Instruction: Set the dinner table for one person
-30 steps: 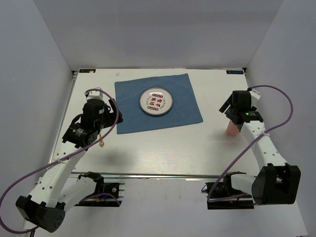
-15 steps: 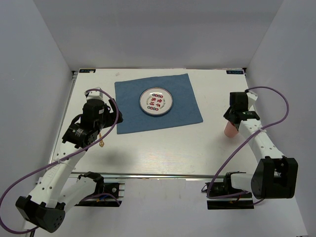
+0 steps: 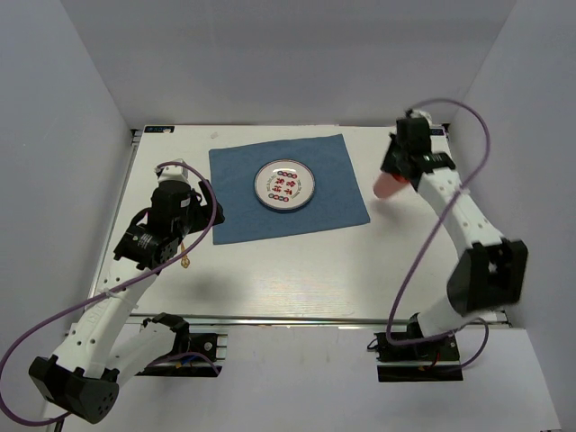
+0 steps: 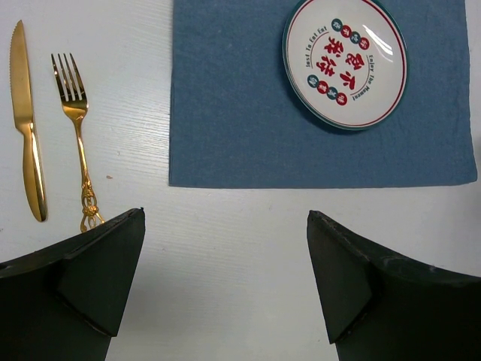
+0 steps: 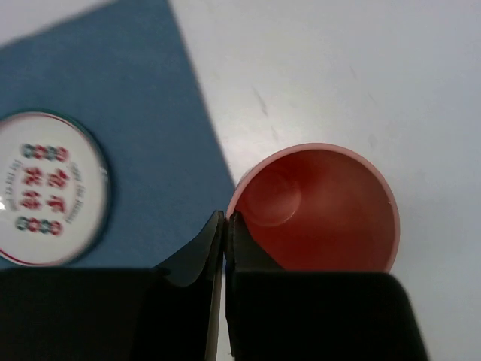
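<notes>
**A:** What's at the left of the white dinner table (image 3: 297,270)?

**B:** Near its left edge a gold knife (image 4: 26,128) and a gold fork (image 4: 75,135) lie side by side, handles toward the near edge. They sit just off the blue cloth placemat (image 4: 240,113), probably waiting to be laid beside the plate. The left gripper (image 4: 225,218) hangs over them with its claw spread wide and nothing in it, likely ready to drop onto the fork.

**A:** And the middle?

**B:** The placemat lies flat in the far half of the table. A round white plate (image 3: 284,185) with red lettering sits at its centre, so the setting has its anchor.

**A:** The right?

**B:** The right gripper (image 5: 226,218) has its claw pinched together on the rim of a pink cup (image 5: 323,218), one finger inside and one outside. That leaves the cup hanging tilted, its base toward the placemat. The cup is just off the placemat's right edge, toward the table's far right corner. Its base is clear of the table.
</notes>
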`<action>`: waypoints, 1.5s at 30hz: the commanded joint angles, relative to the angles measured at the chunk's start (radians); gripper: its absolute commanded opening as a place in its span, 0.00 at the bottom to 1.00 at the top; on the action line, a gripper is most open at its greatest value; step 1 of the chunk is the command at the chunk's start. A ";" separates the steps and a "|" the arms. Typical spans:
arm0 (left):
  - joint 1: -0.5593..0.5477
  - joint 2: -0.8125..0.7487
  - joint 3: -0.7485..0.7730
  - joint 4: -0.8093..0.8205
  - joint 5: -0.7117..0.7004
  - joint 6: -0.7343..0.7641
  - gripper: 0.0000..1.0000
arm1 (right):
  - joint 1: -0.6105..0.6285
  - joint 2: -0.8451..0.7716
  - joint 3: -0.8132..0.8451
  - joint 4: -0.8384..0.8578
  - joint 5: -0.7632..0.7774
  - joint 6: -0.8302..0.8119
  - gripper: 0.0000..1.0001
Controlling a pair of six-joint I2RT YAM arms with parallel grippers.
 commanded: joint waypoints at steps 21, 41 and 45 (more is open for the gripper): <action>0.004 0.023 0.000 -0.003 -0.033 0.002 0.98 | 0.212 0.904 1.106 0.054 -0.002 -0.433 0.00; 0.004 0.015 -0.005 -0.003 -0.030 0.004 0.98 | 0.211 0.978 1.117 0.072 -0.044 -0.340 0.54; 0.004 0.017 -0.005 -0.002 -0.025 0.005 0.98 | 0.212 0.947 1.131 0.092 -0.051 -0.319 0.89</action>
